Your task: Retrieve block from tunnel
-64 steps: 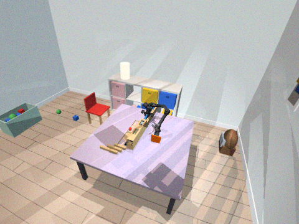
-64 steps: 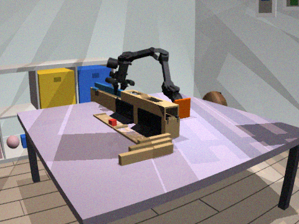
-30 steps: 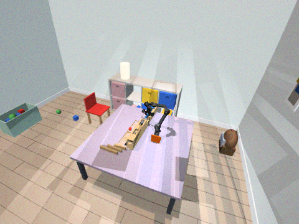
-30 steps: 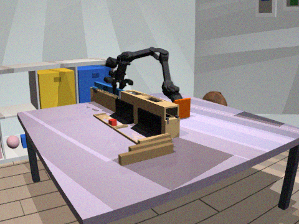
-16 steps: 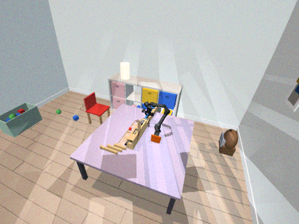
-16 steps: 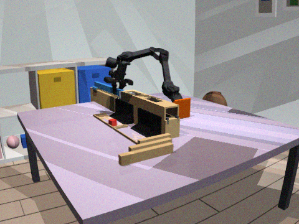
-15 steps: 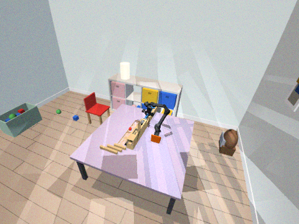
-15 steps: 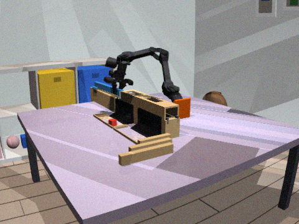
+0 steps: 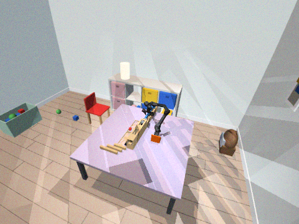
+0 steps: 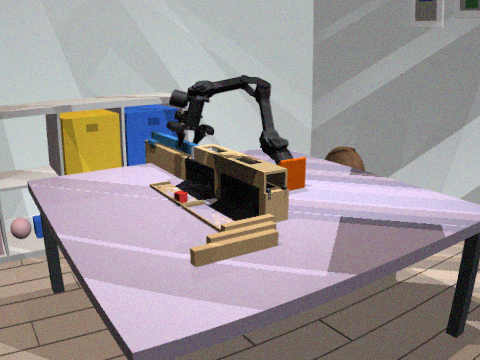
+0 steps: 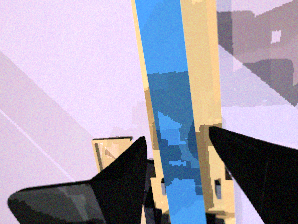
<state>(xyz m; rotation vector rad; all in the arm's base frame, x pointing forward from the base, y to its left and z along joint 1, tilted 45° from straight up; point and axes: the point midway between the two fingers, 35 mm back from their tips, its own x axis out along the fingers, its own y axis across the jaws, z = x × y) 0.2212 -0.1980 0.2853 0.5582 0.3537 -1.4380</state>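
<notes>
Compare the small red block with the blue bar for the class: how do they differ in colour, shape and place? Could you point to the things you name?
The red block (image 9: 130,129) (image 10: 180,196) is red; the blue bar (image 10: 167,140) (image 11: 162,35) is blue. The block is compact, the bar long. The block sits low beside the tunnel (image 10: 240,162); the bar lies higher, along the wooden channel.

One surface (image 9: 124,168) (image 10: 150,290) (image 11: 65,50) carries three loose wooden rods (image 9: 114,148) (image 10: 242,232), one red cube (image 9: 130,129) (image 10: 181,196), one orange panel (image 9: 156,139) (image 10: 295,173) and one blue bar (image 10: 172,141) (image 11: 165,35). Toward ten o'clock in the top view are one red chair (image 9: 99,109), one green ball (image 9: 58,111) and one blue cube (image 9: 75,117) on the floor; toward twelve, one white lamp (image 9: 124,71).
</notes>
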